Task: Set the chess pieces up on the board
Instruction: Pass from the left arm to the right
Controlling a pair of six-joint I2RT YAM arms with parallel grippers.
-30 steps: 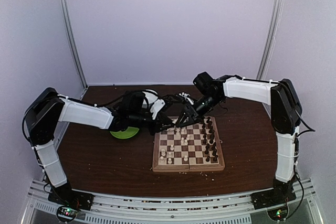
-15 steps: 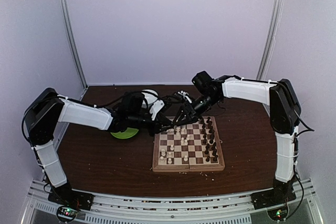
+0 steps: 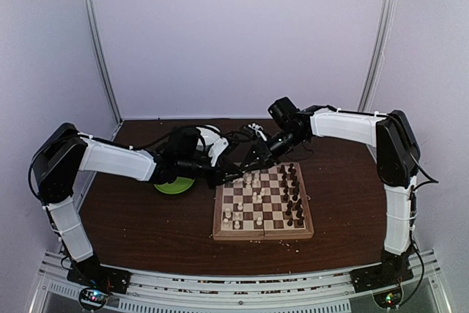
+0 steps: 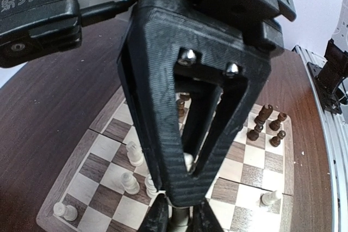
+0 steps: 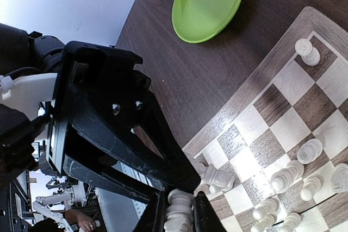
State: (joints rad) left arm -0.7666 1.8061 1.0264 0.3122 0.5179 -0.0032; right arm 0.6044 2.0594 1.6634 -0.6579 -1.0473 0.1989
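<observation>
At the left of the brown table (image 3: 146, 232), one green plate (image 3: 172, 186) lies near the far left corner of the one board (image 3: 261, 234), which sits at mid-table.

Over that corner the two grippers meet tip to tip. The left gripper (image 4: 182, 218) is letting go of a cream piece (image 4: 178, 215), which shows as a pale stem between its fingers. The right gripper (image 5: 179, 215) pinches the same ribbed piece.

On the squares in the left wrist view, five cream pieces (image 4: 134, 153) stand free, and four dark pieces (image 4: 265, 113) stand clustered toward one corner. From above, the dark pieces run in two files down the board's right side, too small to count.
</observation>
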